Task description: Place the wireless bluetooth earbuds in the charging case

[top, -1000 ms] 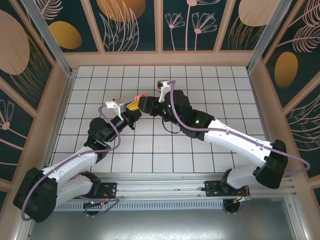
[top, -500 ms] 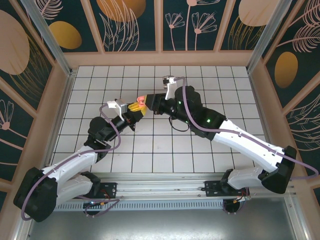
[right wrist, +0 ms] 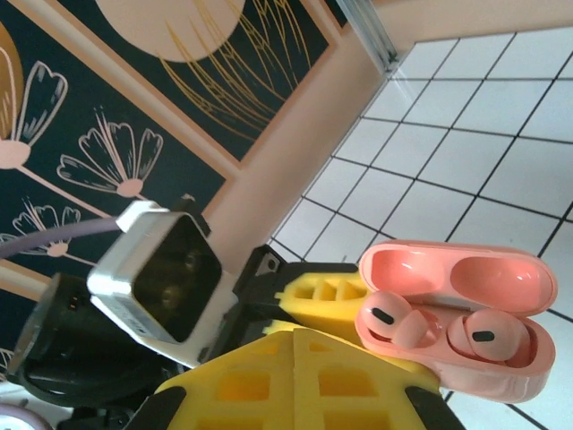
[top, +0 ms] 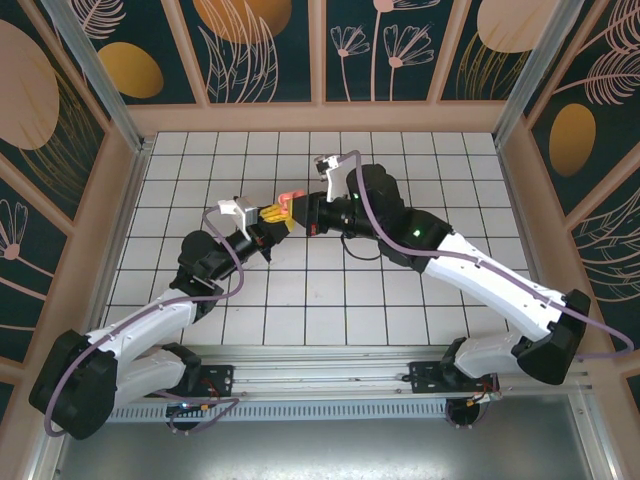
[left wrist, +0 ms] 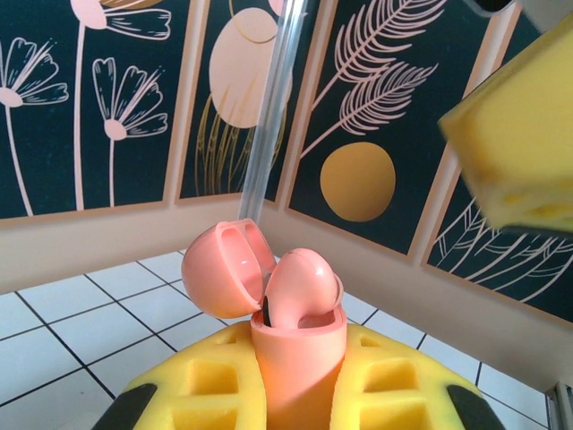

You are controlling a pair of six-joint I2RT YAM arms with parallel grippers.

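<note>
Left end effector [left wrist: 296, 387] clamps the open charging case [right wrist: 501, 363]; both pink earbuds [right wrist: 387, 319] sit inside. Right end effector [right wrist: 295, 358] looks closed, empty. Light, slick shell: hold the body, never the lid.

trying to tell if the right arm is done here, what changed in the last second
The right gripper closed its jaws beside the pink case, and its arm swung outward. The left gripper stayed put with its jaws clamped on the case, which is open with both pink earbuds seated inside.
</note>
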